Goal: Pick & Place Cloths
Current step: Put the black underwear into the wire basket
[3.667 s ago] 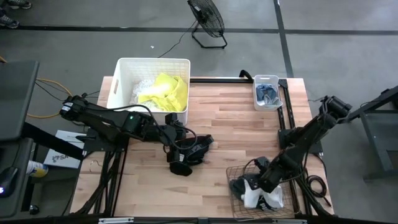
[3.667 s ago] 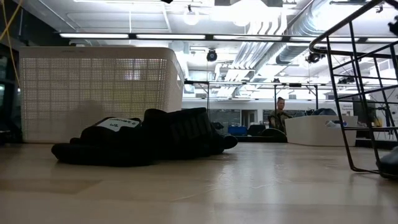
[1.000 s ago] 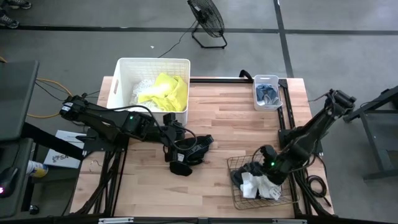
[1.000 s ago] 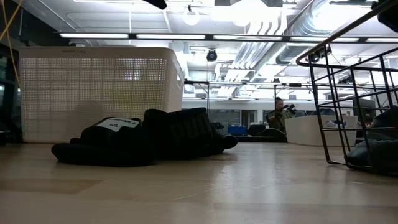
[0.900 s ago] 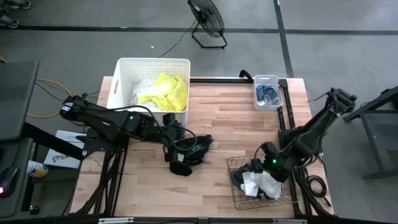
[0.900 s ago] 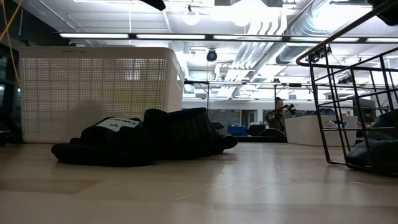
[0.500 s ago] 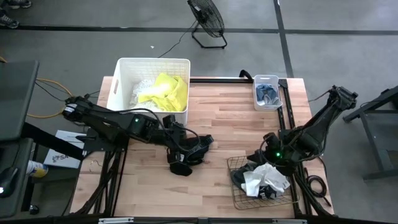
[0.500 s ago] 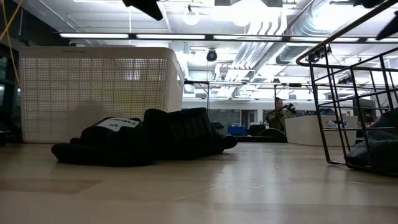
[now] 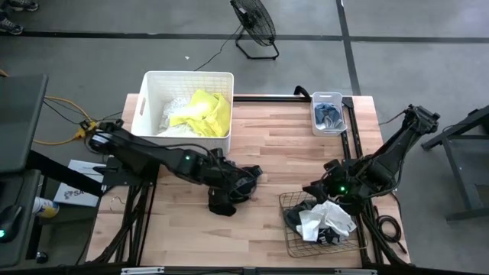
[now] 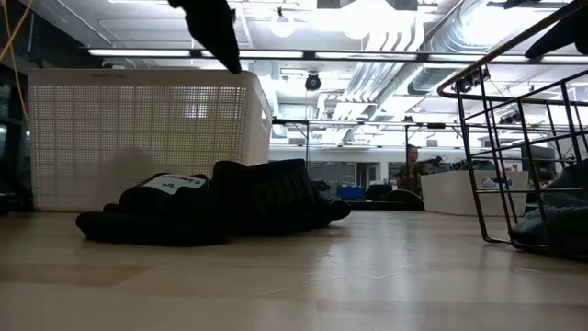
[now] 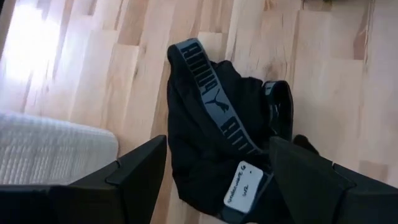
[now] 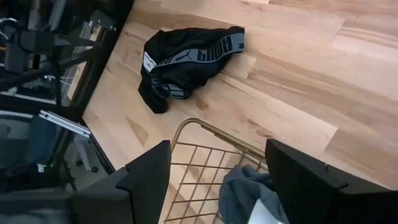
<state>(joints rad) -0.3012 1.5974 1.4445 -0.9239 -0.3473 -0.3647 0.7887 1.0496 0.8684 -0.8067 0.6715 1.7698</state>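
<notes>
Tub [image 9: 150, 79] behind black cloth [image 9: 229, 187] — wire basket [image 9: 289, 238] well apart, fan [image 9: 256, 23] beyond table

Left gripper [image 11: 214, 177] comes down over the black garment [image 11: 217, 149]; right gripper [image 9: 312, 189] lifts off the wire basket [image 9: 294, 241], white cloth [image 9: 327, 221] left inside.

From overhead, the left gripper [image 9: 229, 186] covers part of the black cloth [image 9: 228, 192] beneath it. Below the right gripper [image 9: 315, 189], the wire basket [image 10: 514, 147] is cut off by the low view's edge.
</notes>
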